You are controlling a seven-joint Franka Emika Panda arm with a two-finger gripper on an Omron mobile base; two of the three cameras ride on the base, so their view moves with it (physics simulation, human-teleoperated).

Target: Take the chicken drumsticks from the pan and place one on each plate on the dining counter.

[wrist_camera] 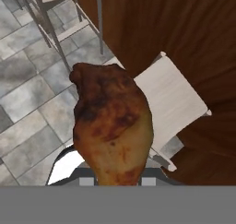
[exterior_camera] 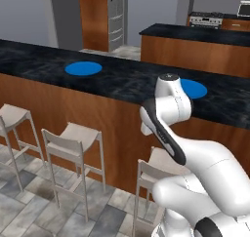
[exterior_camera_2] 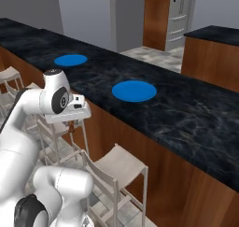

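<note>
Left base view: dining worktop (exterior_camera: 122, 82), black marbled; two blue plates, far plate (exterior_camera: 83, 68) and near plate (exterior_camera: 194, 88), partly behind arm. White stools (exterior_camera: 73, 138) below worktop front.
Right base view: both plates bare; hand held low beside worktop front, above stool.
Hand view: fingers (wrist_camera: 113, 179) clamped on chicken drumstick (wrist_camera: 112, 126), above stool seat (wrist_camera: 173, 96), beside worktop's wood front.

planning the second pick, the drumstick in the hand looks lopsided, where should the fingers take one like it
Grip the thin bone end, closing across its narrow width, with the fingers coming along its length from that end. The drumstick held now shows why: its thick meaty end bulges far beyond the fingers, while it tapers narrow down where they pinch it.
</note>
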